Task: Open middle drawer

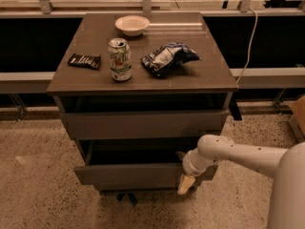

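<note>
middle drawer (128, 174): plain grey-brown flat front, no handle, wide and shallow. Partly pulled out, front sits level and proud of the front above it, dark interior gap showing behind. gripper (185, 173) at its right end, against the front.

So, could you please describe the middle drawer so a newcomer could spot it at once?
Start at the grey-brown cabinet with a pale drinks can on top. Its middle drawer is the wide, shallow, handleless front below the upper front. It juts out furthest, a dark gap behind, with the white arm's gripper at its right end.
</note>
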### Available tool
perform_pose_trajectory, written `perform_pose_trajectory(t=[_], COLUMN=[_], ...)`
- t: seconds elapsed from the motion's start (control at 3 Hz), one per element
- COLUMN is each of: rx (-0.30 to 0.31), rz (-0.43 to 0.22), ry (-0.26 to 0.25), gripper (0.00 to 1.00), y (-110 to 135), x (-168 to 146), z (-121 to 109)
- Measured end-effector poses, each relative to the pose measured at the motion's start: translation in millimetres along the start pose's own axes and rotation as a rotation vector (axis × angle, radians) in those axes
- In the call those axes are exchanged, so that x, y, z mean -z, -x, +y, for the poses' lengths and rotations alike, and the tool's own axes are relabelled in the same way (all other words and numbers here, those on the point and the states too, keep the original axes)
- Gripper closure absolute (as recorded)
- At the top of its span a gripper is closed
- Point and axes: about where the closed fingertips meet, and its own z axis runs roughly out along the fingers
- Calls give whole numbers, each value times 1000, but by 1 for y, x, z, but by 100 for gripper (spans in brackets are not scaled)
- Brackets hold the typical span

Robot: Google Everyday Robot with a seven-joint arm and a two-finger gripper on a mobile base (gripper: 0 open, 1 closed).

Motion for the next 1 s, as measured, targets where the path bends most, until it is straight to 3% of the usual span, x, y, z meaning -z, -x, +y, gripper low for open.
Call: perform_pose_trajectory(t=[0.33,0.67,1.0], rx=[-10,-12,-12], rz=[10,4,3], ry=[21,81,86], gripper=[39,62,85], y=[-3,4,4], x=[0,0,1], z=[13,48,52])
